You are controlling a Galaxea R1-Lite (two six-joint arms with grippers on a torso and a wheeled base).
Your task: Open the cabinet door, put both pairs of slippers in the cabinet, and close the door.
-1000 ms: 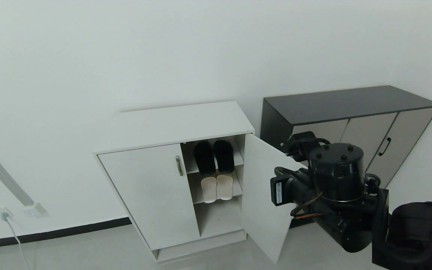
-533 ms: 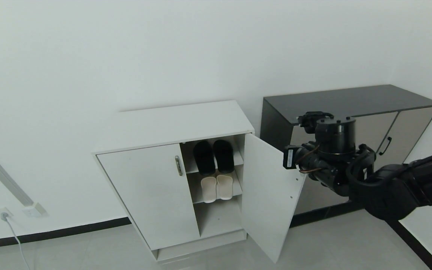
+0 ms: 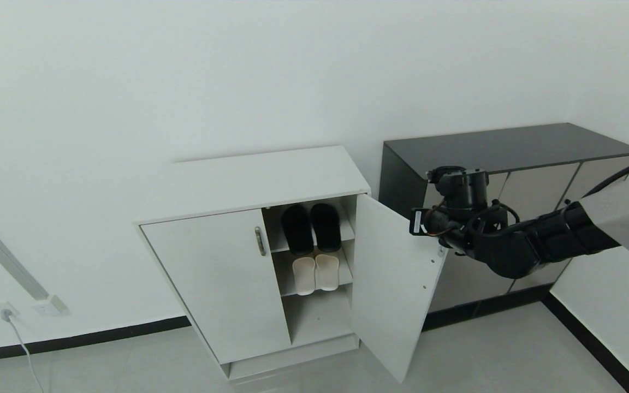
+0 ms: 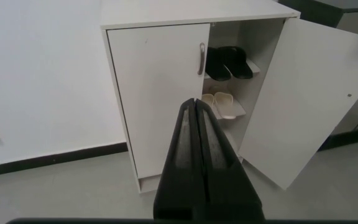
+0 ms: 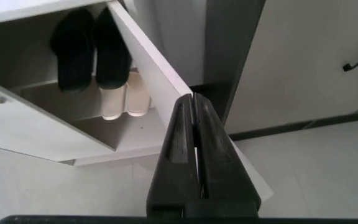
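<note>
The white cabinet (image 3: 249,183) stands against the wall with its left door shut and its right door (image 3: 391,284) swung open. A black pair of slippers (image 3: 312,228) lies on the top shelf, and a cream pair (image 3: 315,273) on the shelf below. My right arm (image 3: 489,240) stretches in from the right, its wrist at the open door's outer edge. In the right wrist view my right gripper (image 5: 193,102) is shut and empty, just outside the door's edge (image 5: 148,56). My left gripper (image 4: 196,106) is shut and empty, back from the cabinet front (image 4: 160,81).
A dark cabinet (image 3: 505,147) with grey doors stands right of the white one, close behind the open door. A wall socket with a cable (image 3: 6,314) sits low on the left. A white surface (image 3: 620,284) fills the right edge. Bare floor lies before the cabinet.
My right arm has sunk a little and stretched away from the camera toward the open door's outer edge. The door and both pairs of slippers have stayed put.
</note>
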